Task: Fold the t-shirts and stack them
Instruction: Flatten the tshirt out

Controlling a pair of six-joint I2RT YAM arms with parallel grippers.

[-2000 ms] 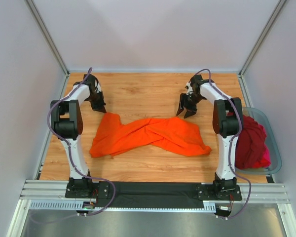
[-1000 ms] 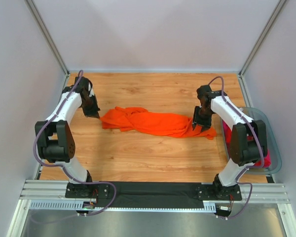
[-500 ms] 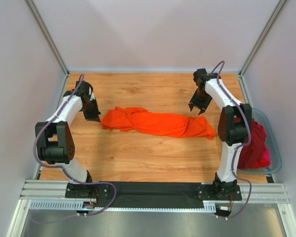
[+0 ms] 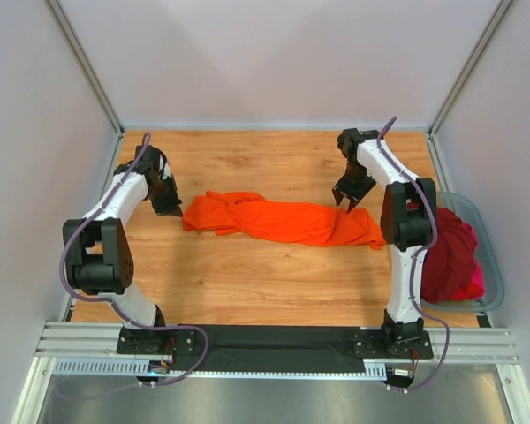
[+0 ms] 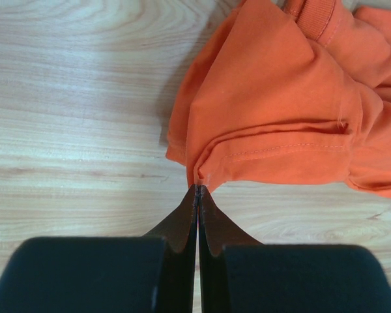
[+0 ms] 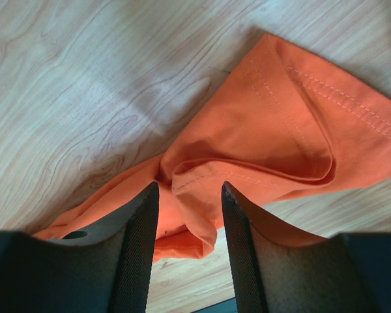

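Shirts partly out of sight
The right arm (image 4: 405, 265) covers part of the dark red t-shirt (image 4: 450, 252) and tub (image 4: 492, 265); the orange t-shirt (image 5: 280, 117) runs off the left wrist view's edge.

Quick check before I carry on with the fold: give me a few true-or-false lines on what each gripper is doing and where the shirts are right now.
1. The left gripper is shut on the left end of the orange t-shirt. True.
2. The right gripper is clamped on cloth. False: its jaws stand open above the shirt's right end.
3. The orange t-shirt lies flat and neatly folded. False: it is bunched into a long rumpled strip across the table.
4. The dark red t-shirt sits in the tub on the right side. True.
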